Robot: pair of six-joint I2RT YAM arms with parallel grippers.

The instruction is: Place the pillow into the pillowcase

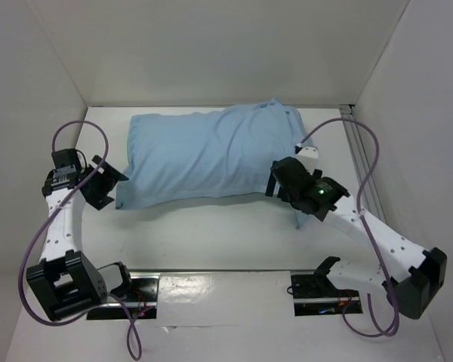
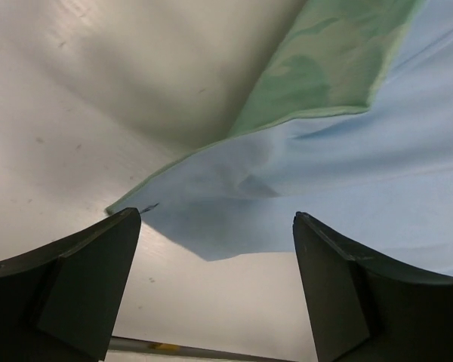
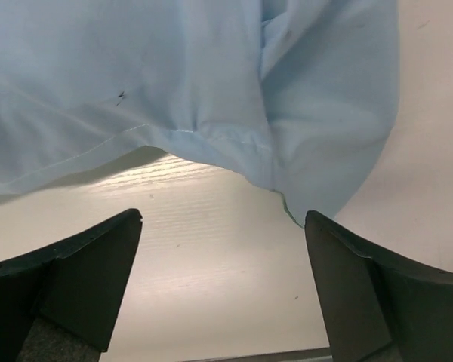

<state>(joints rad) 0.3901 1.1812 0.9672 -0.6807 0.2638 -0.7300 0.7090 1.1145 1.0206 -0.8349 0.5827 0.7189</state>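
1. The left fingers (image 2: 75, 286) stand wide apart with nothing between them, at the left end of the pillowcase (image 1: 204, 154).
2. The right fingers (image 3: 68, 279) are also spread wide and hold nothing, near the pillowcase's right end.
3. The pillowcase lies plump and filled out across the desk (image 1: 211, 234), between the two arms, with its long side running left to right.
4. The pillow is hidden by the cloth.
5. In the left wrist view, a pale blue corner with a green underside lies just ahead of the fingers.
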